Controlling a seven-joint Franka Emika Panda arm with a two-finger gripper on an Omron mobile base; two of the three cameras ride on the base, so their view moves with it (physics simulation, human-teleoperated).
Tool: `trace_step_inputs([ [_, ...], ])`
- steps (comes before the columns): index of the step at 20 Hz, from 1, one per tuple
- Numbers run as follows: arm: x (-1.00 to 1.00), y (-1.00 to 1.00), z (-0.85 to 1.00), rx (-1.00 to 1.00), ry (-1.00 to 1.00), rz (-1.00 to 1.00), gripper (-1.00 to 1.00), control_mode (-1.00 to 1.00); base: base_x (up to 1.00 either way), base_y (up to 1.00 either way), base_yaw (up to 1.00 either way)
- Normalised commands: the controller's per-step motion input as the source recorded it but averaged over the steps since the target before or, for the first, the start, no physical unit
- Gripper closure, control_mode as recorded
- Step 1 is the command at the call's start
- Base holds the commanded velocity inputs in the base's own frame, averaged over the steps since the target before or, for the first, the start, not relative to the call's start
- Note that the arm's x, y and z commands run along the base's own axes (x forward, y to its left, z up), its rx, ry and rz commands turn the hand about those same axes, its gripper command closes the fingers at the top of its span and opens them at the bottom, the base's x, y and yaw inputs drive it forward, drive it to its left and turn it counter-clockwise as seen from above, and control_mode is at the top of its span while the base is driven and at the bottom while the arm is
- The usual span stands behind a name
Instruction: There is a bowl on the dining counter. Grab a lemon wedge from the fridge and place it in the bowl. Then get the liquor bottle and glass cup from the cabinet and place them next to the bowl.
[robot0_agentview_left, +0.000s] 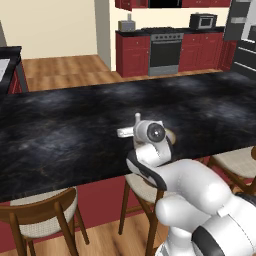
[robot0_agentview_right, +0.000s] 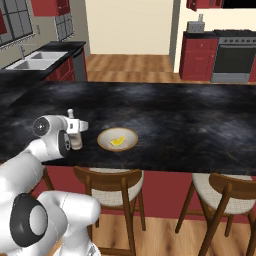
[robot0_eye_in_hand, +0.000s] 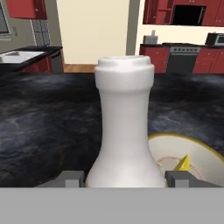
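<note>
My gripper (robot0_eye_in_hand: 124, 177) is shut on the liquor bottle (robot0_eye_in_hand: 125, 127), a pale off-white bottle held upright, with one dark finger at each side of its round body. From the right base view the gripper (robot0_agentview_right: 75, 136) and bottle (robot0_agentview_right: 76, 142) are over the near edge of the dining counter (robot0_agentview_right: 175, 122), just left of the bowl (robot0_agentview_right: 103, 135). The lemon wedge (robot0_agentview_right: 118, 142) lies inside the bowl. Looking along the hand, the bowl's rim (robot0_eye_in_hand: 192, 142) and the wedge (robot0_eye_in_hand: 183, 162) sit close to the bottle's right. My wrist hides most of the bowl (robot0_agentview_left: 171, 135) from the left.
Wooden stools (robot0_agentview_right: 115, 182) (robot0_agentview_right: 225, 187) (robot0_agentview_left: 40, 215) stand under the counter's near edge. Beyond the counter are a stove (robot0_agentview_left: 166, 50), red base units, a microwave (robot0_agentview_left: 202, 21) and a sink (robot0_agentview_right: 35, 60). Wide bare stone lies behind and beside the bowl.
</note>
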Motion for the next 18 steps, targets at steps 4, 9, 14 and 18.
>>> trace_step_inputs([
  [4,0.21,0.00,-0.18,0.07,0.00,0.00,1.00,-1.00,0.00,0.00,0.00],
  [9,0.25,0.00,-0.17,0.07,0.00,0.00,1.00,-1.00,0.00,0.00,0.00],
  [14,0.36,0.00,-0.23,0.04,0.00,0.00,1.00,-1.00,0.00,0.00,0.00],
  [18,0.43,0.00,-0.21,0.02,0.00,0.00,1.00,-1.00,0.00,0.00,0.00],
])
